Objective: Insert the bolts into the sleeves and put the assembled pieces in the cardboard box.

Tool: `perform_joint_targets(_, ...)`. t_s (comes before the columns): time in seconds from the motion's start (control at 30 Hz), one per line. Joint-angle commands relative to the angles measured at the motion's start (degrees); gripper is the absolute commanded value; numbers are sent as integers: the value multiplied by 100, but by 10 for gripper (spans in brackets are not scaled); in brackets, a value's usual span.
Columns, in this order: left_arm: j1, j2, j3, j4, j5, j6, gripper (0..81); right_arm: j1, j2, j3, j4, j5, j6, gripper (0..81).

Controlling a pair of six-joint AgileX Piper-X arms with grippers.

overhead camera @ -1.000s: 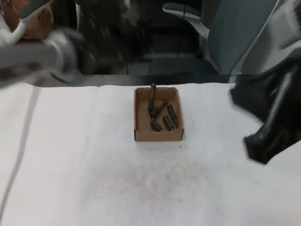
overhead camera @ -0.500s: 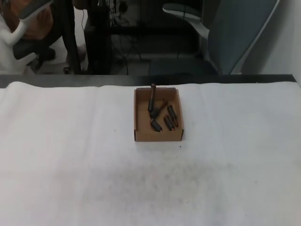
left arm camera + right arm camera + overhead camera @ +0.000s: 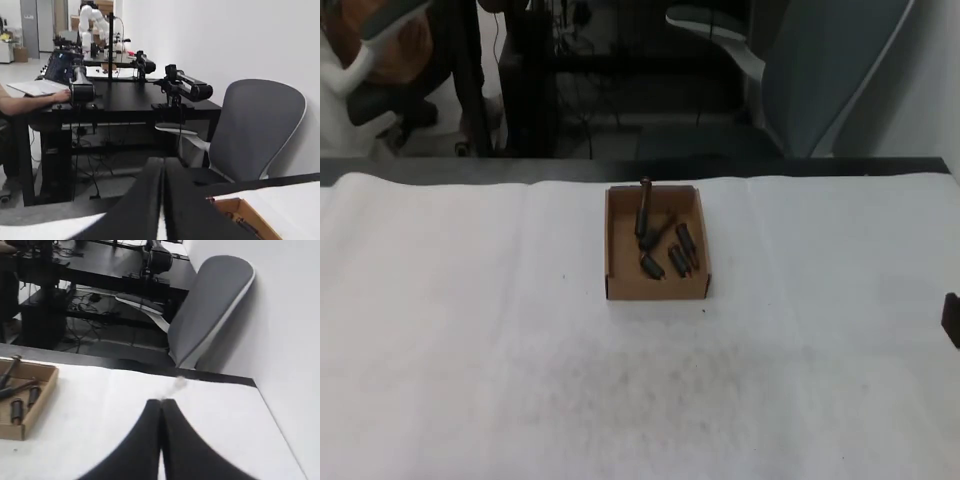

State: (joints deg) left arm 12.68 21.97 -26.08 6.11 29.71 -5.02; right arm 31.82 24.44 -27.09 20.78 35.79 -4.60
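White cloth (image 3: 520, 380) over the bench, arms swung clear of the high view, work gathered in the box.

Nearest me, the left gripper (image 3: 163, 165) and the right gripper (image 3: 160, 405) are both clenched, fingers pressed together on nothing. A second ago both arms were blurring across the high view; half a second ago they were gone, and now just a dark edge of an arm (image 3: 951, 320) shows at the right border. Mid-bench, the brown cardboard box (image 3: 656, 290) has not shifted, and the dark metal pieces (image 3: 678, 260) lie inside as before, one long dark bolt (image 3: 643, 205) leaning over its far wall. I judge the task finished or nearly so, arms retiring. Beyond stands a grey office chair (image 3: 820, 80).
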Motion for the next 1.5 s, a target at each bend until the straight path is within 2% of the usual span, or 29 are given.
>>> perform_joint_targets(0.0,11,-105,-12,244,41,-7,18,-844,-41,123,-252,-846,75,6)
perform_joint_targets(0.17,11,-105,232,572,-114,259,18,-2143,-41,339,-353,-1985,367,6)
perform_joint_targets(0.23,11,-105,473,569,-113,248,18,-2527,-41,493,-332,-2461,604,6)
perform_joint_targets(0.3,0,-105,696,514,-67,249,18,-2830,-41,756,-316,-3004,1265,6)
perform_joint_targets(0.37,-3,-105,940,344,-39,249,18,-2945,-41,1078,-387,-3270,1784,6)
perform_joint_targets(0.53,-3,-105,1415,-478,43,110,18,-2860,-109,1640,-387,-3268,1004,6)
perform_joint_targets(0.7,-27,-105,1867,-612,43,22,18,-2759,-109,2152,-383,-3388,1279,6)
perform_joint_targets(0.83,-97,-105,2211,-612,43,-18,18,-2734,-109,2427,-263,-4268,1358,6)
perform_joint_targets(0.97,-94,-105,2492,-612,31,-18,18,-2734,-109,2611,-95,-4632,1402,6)
perform_joint_targets(1.1,-94,-105,2608,-612,49,-18,18,-2734,-109,2709,-95,-4496,1913,6)
perform_joint_targets(1.47,-94,-105,2608,-612,38,-18,18,-2734,-109,2709,-110,-4493,1914,6)
